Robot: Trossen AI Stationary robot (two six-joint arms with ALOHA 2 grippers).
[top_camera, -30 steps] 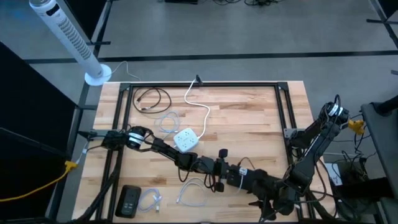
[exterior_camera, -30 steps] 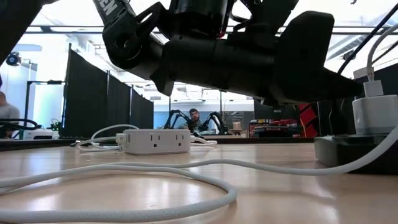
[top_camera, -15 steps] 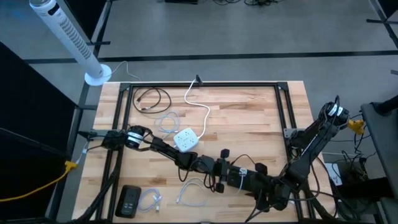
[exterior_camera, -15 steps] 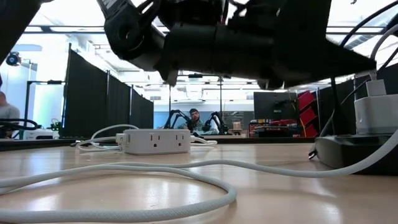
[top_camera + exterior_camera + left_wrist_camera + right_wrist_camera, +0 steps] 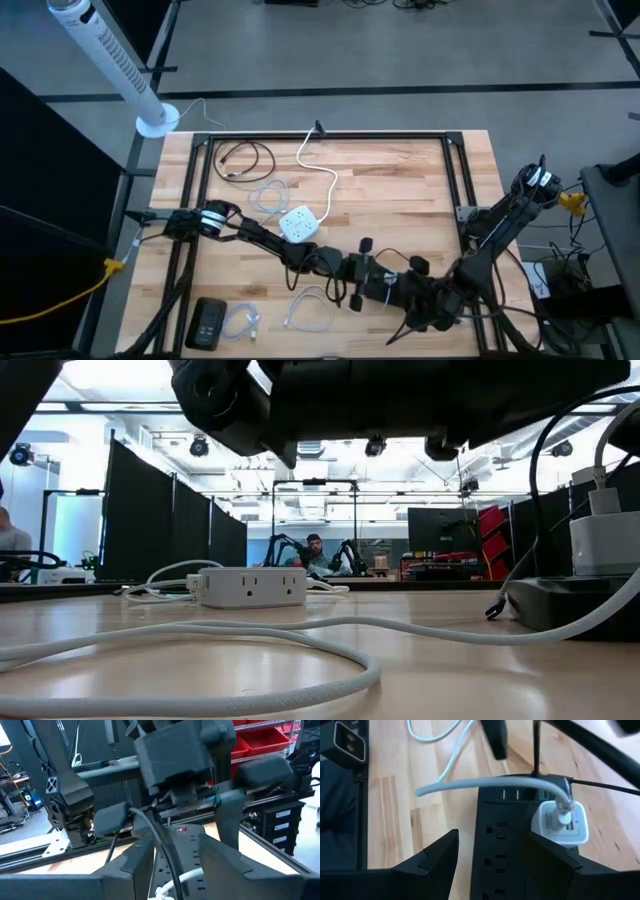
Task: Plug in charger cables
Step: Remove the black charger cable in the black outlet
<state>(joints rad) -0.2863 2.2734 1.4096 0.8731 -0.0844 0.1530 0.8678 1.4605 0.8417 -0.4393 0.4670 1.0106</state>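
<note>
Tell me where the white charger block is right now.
The white charger block is plugged into the black power strip, seen in the right wrist view just beyond the tip of the right-hand finger. A white cable runs from its top.

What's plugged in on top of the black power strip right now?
On the power strip, a white charger block with a white cable in it. The right gripper straddles the strip, hiding its near end.

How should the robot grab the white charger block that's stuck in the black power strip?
Probably by the two flat sides of the white charger block, coming straight down from above the power strip. The block stands upright in its socket, and a white cable plugs into its top face, so the grip should straddle that plug.
</note>
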